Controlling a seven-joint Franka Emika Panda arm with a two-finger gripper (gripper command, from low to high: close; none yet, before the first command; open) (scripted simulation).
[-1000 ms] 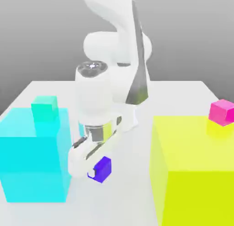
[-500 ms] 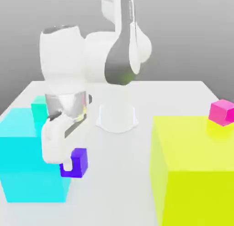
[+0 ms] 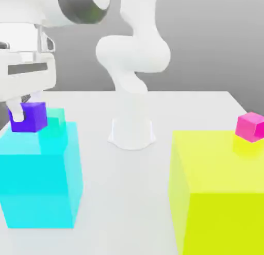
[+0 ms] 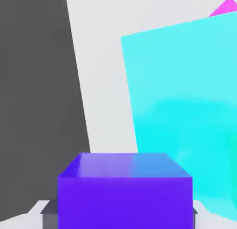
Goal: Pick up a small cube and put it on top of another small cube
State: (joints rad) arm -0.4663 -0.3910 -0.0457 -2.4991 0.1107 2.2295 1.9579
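Nearest in the exterior view stand two big blocks on the white table (image 3: 129, 197): a yellow block (image 3: 221, 192) and a big cyan block (image 3: 38, 176), which serves as the landmark here. A pink cube (image 3: 250, 126) sits on the yellow block, well apart from the cyan block.

Above the cyan block's top, toward its far edge, the gripper (image 3: 23, 112) hangs with its fingers (image 3: 17, 114) closed on the purple cube (image 3: 29, 117). The cube is lifted clear of the table and looks to be just above the cyan block's top face rather than resting on it. In the hand view the purple cube (image 4: 125, 191) sits between the fingers with the cyan block (image 4: 185, 108) beyond it.

Just beside the purple cube, on the cyan block's top at its far edge, sits the teal cube (image 3: 54, 122).

Judging by this, the pick-up is done. What remains is to bring the purple cube over the teal cube, lower it and let go.
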